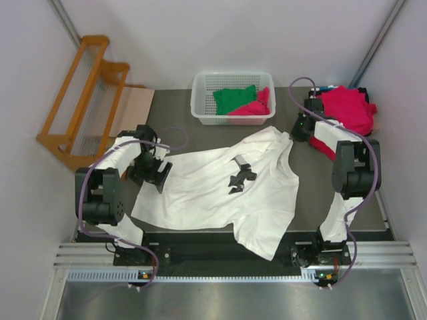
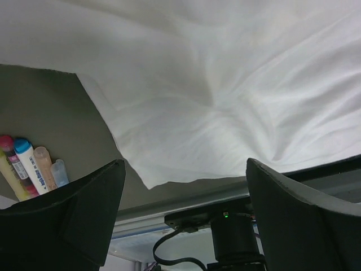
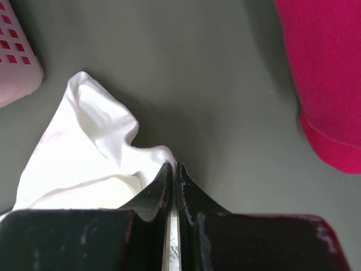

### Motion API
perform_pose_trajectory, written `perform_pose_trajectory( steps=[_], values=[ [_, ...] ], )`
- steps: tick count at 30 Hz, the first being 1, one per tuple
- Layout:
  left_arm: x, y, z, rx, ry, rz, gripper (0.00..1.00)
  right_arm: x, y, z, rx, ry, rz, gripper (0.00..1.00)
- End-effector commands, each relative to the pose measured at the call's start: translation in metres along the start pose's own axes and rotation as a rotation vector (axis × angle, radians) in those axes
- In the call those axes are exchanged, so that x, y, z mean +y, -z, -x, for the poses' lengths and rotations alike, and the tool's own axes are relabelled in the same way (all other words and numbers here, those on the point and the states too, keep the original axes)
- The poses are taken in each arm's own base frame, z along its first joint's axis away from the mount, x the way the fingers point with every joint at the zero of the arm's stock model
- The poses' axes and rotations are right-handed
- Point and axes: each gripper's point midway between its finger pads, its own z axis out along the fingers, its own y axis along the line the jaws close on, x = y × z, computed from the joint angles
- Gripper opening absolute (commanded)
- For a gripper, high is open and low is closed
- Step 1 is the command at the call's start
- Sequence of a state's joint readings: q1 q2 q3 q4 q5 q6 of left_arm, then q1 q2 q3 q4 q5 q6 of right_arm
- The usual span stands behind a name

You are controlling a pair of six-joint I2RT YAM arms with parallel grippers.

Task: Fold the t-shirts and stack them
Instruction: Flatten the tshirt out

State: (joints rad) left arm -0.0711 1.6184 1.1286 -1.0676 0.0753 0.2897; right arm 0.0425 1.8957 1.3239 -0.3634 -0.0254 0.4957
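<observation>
My left gripper [image 2: 186,166] hangs spread wide over the white t-shirt [image 2: 225,84], gripping nothing; my right gripper [image 3: 173,167] is pressed together, pinching that shirt's edge on the table [image 3: 225,84].

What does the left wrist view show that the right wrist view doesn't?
Left wrist only: the left pincer open, facing the flat edge of the white shirt, a bunch of pens at lower left, and the front rail of the table. Right wrist only: the right pincer shut on a bunched corner of that shirt, a corner of the white basket, and the pink shirts at right. Both: the white shirt lying on the grey table.
</observation>
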Motion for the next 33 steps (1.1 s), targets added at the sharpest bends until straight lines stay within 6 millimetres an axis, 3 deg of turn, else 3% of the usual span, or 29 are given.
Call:
perform_pose_trajectory(
  steps=[1, 7, 11, 13, 27, 30, 31, 33],
  values=[
    [0.027, -0.003, 0.025, -0.092, 0.064, 0.058, 0.91, 0.006, 0.022, 0.030, -0.105, 0.009, 0.030, 0.00],
    [0.021, -0.005, 0.038, -0.107, 0.086, -0.004, 0.87, 0.009, 0.027, 0.034, -0.125, 0.006, 0.038, 0.00],
    [0.019, -0.016, 0.038, -0.087, 0.091, -0.027, 0.62, 0.009, 0.029, 0.036, -0.131, 0.007, 0.039, 0.00],
    [0.014, -0.022, 0.037, -0.070, 0.098, -0.059, 0.58, 0.010, 0.030, 0.036, -0.133, 0.009, 0.042, 0.00],
    [0.017, -0.038, 0.036, -0.030, 0.110, -0.064, 0.63, 0.002, 0.015, 0.033, -0.115, 0.001, 0.024, 0.00],
    [0.018, -0.035, 0.037, -0.039, 0.106, -0.055, 0.68, -0.008, 0.010, 0.038, -0.121, -0.022, -0.013, 0.00],
    [0.018, -0.034, 0.038, -0.038, 0.106, -0.052, 0.69, -0.025, 0.011, 0.052, -0.140, -0.059, -0.035, 0.00],
    [0.020, -0.031, 0.038, -0.047, 0.100, -0.043, 0.74, -0.034, 0.009, 0.055, -0.136, -0.081, -0.052, 0.00]
  ],
)
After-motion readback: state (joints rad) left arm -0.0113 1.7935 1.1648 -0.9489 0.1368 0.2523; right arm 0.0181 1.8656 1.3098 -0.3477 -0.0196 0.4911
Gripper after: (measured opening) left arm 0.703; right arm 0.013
